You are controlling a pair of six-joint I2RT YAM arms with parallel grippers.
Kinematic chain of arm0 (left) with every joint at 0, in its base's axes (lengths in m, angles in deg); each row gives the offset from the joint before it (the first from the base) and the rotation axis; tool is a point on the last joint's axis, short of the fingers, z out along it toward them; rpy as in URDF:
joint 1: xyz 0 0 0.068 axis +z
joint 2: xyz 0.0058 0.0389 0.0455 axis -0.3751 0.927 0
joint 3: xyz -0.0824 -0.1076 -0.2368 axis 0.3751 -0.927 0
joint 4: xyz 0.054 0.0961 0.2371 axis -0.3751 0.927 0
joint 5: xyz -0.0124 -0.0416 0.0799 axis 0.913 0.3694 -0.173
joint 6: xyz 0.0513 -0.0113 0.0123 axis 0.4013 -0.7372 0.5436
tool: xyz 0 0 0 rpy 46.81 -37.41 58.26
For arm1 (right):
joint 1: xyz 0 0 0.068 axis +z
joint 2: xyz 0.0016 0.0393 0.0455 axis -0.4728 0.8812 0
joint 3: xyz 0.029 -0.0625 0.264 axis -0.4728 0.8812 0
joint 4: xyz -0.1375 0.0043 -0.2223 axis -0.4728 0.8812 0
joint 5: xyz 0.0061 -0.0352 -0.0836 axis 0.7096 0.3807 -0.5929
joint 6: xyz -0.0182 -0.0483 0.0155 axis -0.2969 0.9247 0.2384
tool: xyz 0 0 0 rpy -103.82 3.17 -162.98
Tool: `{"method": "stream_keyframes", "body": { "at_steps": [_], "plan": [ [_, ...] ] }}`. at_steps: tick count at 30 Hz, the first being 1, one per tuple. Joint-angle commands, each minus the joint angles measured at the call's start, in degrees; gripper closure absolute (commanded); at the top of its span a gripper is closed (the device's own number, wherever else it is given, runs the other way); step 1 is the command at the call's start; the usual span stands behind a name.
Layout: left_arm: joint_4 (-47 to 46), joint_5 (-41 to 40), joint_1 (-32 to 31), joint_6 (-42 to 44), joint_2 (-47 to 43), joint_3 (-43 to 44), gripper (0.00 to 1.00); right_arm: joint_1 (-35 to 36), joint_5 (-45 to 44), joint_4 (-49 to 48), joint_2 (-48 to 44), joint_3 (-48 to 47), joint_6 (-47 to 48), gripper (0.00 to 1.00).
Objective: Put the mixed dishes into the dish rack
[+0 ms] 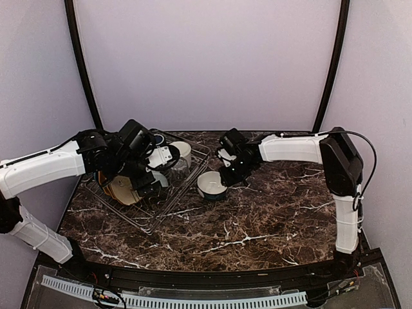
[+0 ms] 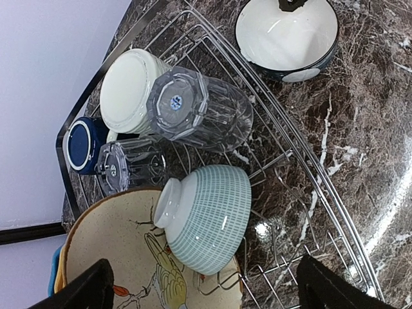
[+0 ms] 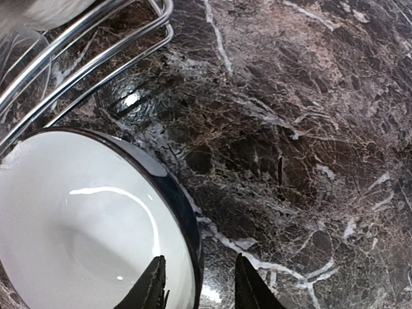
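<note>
Pale lilac walls close in a dark brown marble surface (image 1: 257, 225), glossy and shot with white veins. On its left part lies the flat rectangular silver wire dish rack (image 1: 172, 193), a thin chrome grid with a low raised rim.

Inside the rack are two mugs, a smooth cream mug (image 2: 132, 90) and a glazed dark blue mug (image 2: 84, 145). Each has a round end turned toward the left wrist camera. Two clear ribbed glasses lie there too, faceted bases outward. The larger glass (image 2: 199, 109) rests against the cream mug, and the smaller glass (image 2: 125, 164) is just beside the blue one.

One pale-teal bowl (image 2: 206, 215), crossed by a fine white grid, is tipped on its side. It leans on a speckled cream plate (image 2: 109, 251) painted with a bird and leaves. Thin mustard-yellow and blue rims (image 2: 56, 277) show under that plate's left edge, too little to tell more.

One dish stands outside the rack, upright on the surface just beside the rack's right rim. This deep blue dotted dish (image 1: 211, 185) is glossy white inside and dark blue with white dots outside.

The right claw (image 3: 199, 283) straddles its rim, one black finger inside and one outside. I cannot tell whether it presses the wall.

The left claw (image 2: 205, 267) hangs over the teal bowl and the plate, spread wide and holding nothing.
</note>
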Motion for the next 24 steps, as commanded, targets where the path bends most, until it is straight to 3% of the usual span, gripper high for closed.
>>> {"method": "stream_keyframes", "body": {
  "at_steps": [1, 7, 12, 18, 24],
  "plan": [
    [-2.04, -1.86, -0.27, -1.41, -1.66, -1.68, 0.01, -0.43, -0.96, 2.26, 2.24, -2.98, 0.35, 0.72],
    [-6.48, 1.51, -0.33, -0.60, -6.39, -4.12, 0.01, -0.64, 0.97, 2.85, 1.29, -3.33, 0.61, 1.00],
    [-10.42, 10.48, -0.30, 3.12, -10.91, -7.37, 0.01, -0.90, 7.86, 2.64, -3.24, -1.08, 2.86, 1.00],
    [-14.49, 32.18, -0.39, 9.49, -13.55, -10.94, 0.03, -0.39, 32.12, -0.76, -9.35, 2.71, 5.29, 1.00],
    [-15.45, 38.94, -2.87, 17.33, -11.83, -9.28, 0.03, 0.37, 48.63, -2.31, -10.76, 2.58, 3.84, 1.00]
  ]
}}
